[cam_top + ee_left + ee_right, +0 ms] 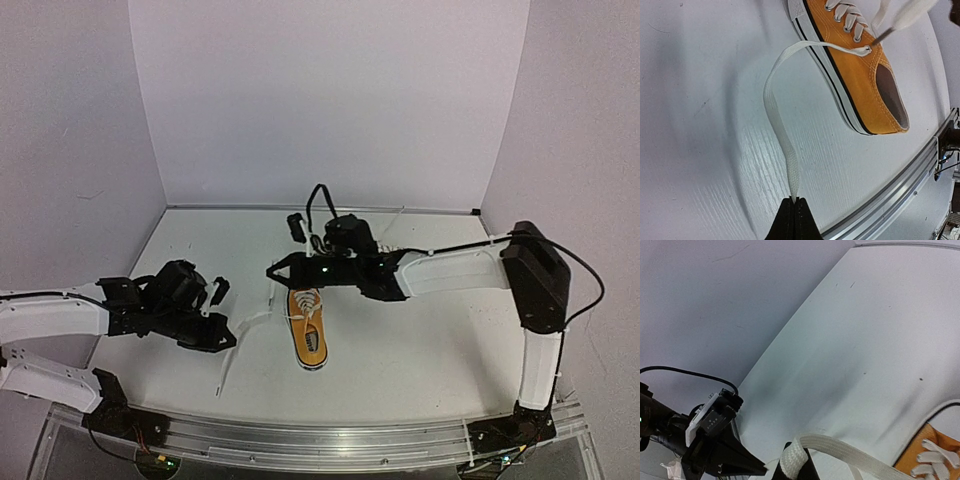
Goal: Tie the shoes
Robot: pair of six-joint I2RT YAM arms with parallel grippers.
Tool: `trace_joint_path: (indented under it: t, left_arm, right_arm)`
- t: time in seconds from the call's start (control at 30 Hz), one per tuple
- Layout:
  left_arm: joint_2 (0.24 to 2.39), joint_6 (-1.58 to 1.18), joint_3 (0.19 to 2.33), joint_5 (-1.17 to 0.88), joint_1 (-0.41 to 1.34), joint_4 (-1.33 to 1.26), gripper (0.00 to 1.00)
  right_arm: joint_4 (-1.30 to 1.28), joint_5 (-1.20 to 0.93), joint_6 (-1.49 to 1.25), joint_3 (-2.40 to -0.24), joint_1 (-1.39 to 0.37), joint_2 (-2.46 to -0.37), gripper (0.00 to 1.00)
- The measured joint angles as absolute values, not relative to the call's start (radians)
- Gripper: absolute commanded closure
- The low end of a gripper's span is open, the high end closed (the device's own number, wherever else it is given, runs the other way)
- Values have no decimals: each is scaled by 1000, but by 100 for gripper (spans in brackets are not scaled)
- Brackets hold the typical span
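- Orange canvas shoe [312, 345] lies mid-table with its heel toward the near edge and its toe under the right arm. A second shoe can be partly made out behind the right arm.
- Left gripper [794, 201] is pinched shut on the lace end [777, 125], drawn toward the near-left corner.
- Right gripper [795, 465] is clamped on the second lace [850, 452], lifted far-left of the shoe. Probably the two ends are held apart for crossing.
- Only the left wrist view shows the lace leaving its top eyelet. Only the overhead view shows both arms' spread.

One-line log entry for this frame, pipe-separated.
phase: laces held out, no knot | left gripper: shut on lace end | right gripper: shut on other lace | shoe: upright on table, untied
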State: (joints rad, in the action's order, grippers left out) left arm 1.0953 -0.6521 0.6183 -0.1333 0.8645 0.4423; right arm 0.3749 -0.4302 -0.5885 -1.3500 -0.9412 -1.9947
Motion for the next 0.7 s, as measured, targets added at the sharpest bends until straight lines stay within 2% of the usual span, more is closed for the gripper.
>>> trace_joint_path:
  t: [0.03, 0.27, 0.37, 0.53, 0.7]
  left_arm:
    - [1075, -654, 612, -139, 865, 448, 100]
    - [978, -655, 575, -194, 866, 468, 100]
    - [969, -655, 566, -218, 868, 476, 100]
    - [971, -656, 559, -234, 871, 482, 100]
    - [1012, -664, 558, -233, 871, 482, 100]
  right_arm:
    - [383, -436, -597, -1384, -956, -2036, 91]
    - [381, -464, -643, -1492, -1028, -2190, 46]
    - [373, -473, -652, -1487, -1037, -2191, 42]
    - [357, -462, -638, -1441, -1027, -2161, 49]
    - [347, -463, -629, -1437, -1002, -2151, 47]
